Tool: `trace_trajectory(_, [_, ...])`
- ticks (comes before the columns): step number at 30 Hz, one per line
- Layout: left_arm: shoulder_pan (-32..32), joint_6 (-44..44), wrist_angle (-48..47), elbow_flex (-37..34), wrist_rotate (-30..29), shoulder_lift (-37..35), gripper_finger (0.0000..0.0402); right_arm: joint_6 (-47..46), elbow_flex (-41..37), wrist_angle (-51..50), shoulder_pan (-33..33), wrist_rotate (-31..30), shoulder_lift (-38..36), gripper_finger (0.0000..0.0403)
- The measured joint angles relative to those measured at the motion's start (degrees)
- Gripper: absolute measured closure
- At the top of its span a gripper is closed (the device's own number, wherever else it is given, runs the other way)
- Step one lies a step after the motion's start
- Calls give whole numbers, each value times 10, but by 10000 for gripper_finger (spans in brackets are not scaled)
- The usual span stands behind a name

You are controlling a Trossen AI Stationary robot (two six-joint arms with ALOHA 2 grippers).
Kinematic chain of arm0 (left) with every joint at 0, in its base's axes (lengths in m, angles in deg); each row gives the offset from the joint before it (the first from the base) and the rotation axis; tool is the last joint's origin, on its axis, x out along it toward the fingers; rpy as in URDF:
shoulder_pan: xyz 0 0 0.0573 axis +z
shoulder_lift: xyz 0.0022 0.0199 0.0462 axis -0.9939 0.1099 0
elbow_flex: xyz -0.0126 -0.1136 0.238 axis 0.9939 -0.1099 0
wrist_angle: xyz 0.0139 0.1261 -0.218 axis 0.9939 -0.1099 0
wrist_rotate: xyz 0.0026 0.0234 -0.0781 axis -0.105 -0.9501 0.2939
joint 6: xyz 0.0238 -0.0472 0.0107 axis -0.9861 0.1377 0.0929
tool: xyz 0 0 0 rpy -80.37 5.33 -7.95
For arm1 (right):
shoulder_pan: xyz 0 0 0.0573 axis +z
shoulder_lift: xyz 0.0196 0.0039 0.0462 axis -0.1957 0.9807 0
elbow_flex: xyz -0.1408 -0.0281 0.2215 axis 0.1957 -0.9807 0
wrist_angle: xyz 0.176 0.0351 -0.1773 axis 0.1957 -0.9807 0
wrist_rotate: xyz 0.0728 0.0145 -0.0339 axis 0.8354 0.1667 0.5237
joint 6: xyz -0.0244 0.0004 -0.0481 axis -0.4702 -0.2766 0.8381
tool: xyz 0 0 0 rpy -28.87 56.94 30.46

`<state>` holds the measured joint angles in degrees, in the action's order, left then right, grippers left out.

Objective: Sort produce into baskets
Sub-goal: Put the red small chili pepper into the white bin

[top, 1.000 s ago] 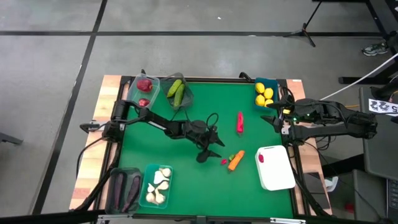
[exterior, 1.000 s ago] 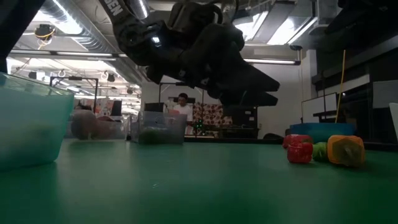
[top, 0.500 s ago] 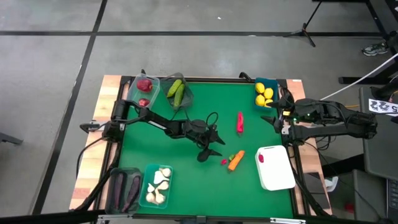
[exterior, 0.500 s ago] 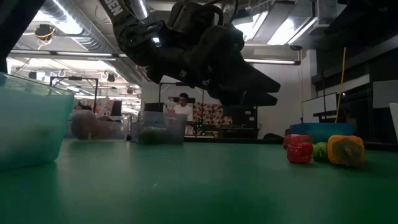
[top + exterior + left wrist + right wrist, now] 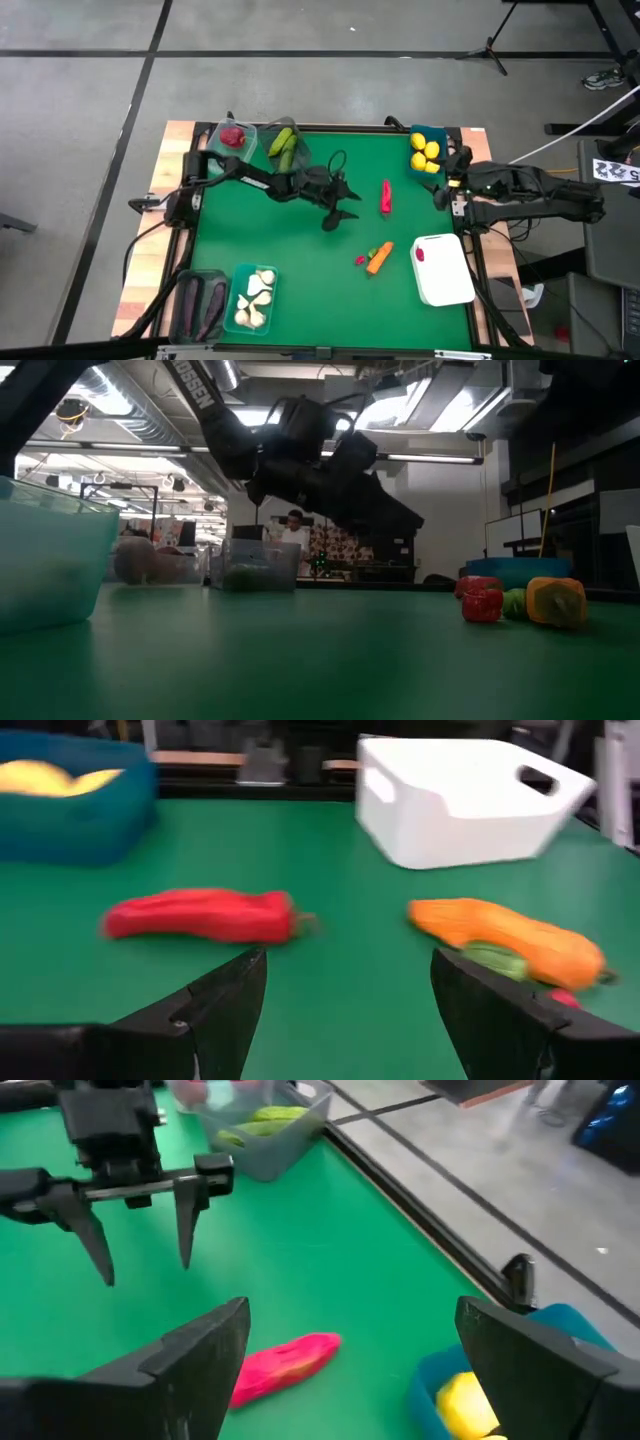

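Note:
My left gripper [image 5: 342, 210] is open and empty above the mat's middle, its fingers pointing toward a red pepper [image 5: 386, 196] lying on the mat. In its wrist view [image 5: 345, 1020] the pepper [image 5: 200, 915] and an orange carrot [image 5: 510, 935] lie ahead. The carrot [image 5: 378, 258] lies on the mat beside a small red piece [image 5: 361, 260]. My right gripper [image 5: 440, 188] is open and empty at the right edge, next to the blue tub of lemons [image 5: 425, 150]. Its wrist view [image 5: 345, 1380] shows the pepper [image 5: 285, 1365] and my left gripper [image 5: 140, 1230].
A clear tub with red fruits [image 5: 232, 138] and a grey tub with cucumbers [image 5: 285, 146] stand at the far left. A tub of eggplants [image 5: 198, 300] and a teal tub of garlic [image 5: 252, 297] stand near left. A white tray [image 5: 445, 272] holding one red piece sits near right.
My left gripper has moved toward the table's far edge, staying open and empty, away from the carrot. The produce has not moved.

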<state>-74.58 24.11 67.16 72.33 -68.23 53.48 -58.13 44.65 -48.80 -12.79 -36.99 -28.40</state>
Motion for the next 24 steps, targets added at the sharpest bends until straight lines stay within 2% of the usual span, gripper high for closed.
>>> trace_trajectory(4, [27,36,0,0,0,0,123,0,-26,41,0,-6,0,52])
trace_trajectory(8, [39,70,0,0,0,0,123,0,-44,93,0,26,0,52])
trace_trajectory(15, [15,48,0,0,-6,0,123,18,-57,164,0,33,0,52])
trace_trajectory(19, [-8,21,5,0,-50,0,123,35,-57,194,0,33,0,52])
trace_trajectory(24, [-39,42,22,0,-143,0,123,61,-57,220,0,33,0,52])
